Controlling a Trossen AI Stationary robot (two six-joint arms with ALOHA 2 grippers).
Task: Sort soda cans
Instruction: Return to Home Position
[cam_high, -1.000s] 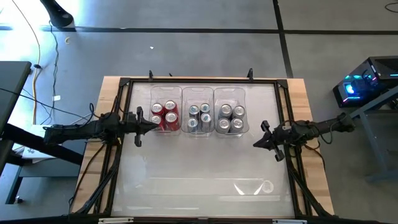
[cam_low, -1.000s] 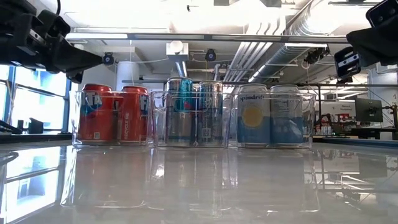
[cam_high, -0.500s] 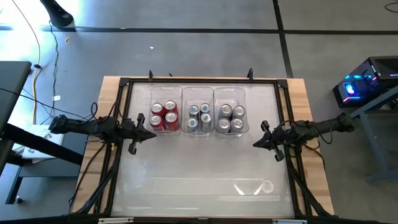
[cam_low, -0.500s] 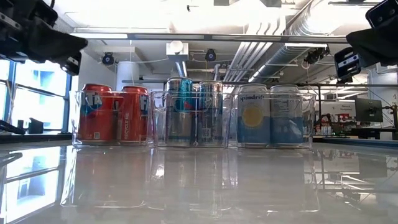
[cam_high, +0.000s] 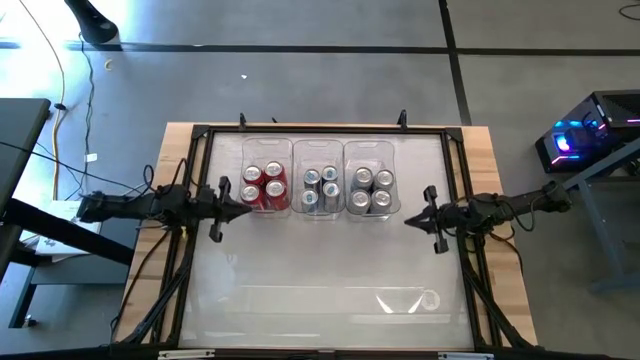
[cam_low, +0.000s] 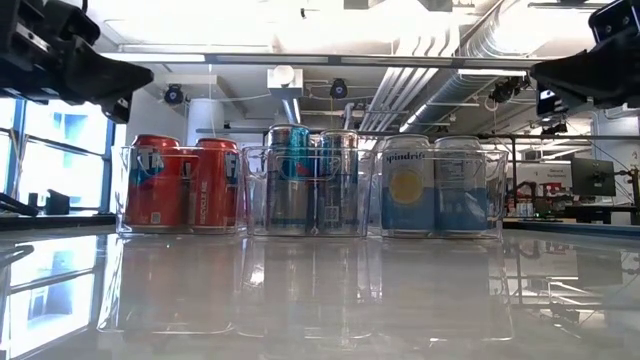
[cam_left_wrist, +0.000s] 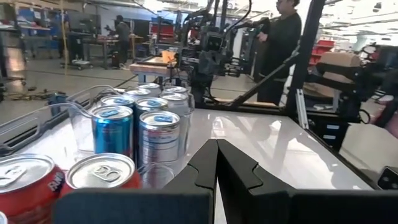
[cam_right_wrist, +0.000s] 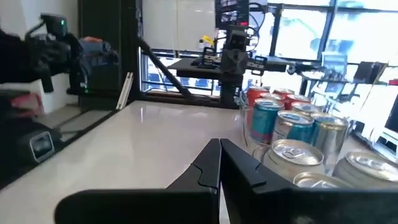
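Three clear bins stand side by side at the table's far middle. The left bin (cam_high: 265, 150) holds red soda cans (cam_high: 264, 187), the middle bin (cam_high: 319, 150) holds silver and blue cans (cam_high: 320, 189), and the right bin (cam_high: 370, 150) holds silver and pale-blue cans (cam_high: 372, 190). All the cans stand upright on their bases. My left gripper (cam_high: 248, 207) hangs shut just left of the red cans, pointing level toward the table's right. My right gripper (cam_high: 408, 221) hangs shut just right of the bins, pointing level toward the table's left. Neither holds anything.
A black frame rail (cam_high: 320, 130) runs around the white table top. Something clear and flat (cam_high: 330, 298) shows faintly near the table's near edge. The white surface between the bins and that edge is bare. People stand in the room beyond (cam_left_wrist: 283, 37).
My left gripper has swung a little toward the table's near edge, away from the bin of red cans, staying shut. My right gripper has swung level a little toward the table's far edge. The cans and bins have not moved.
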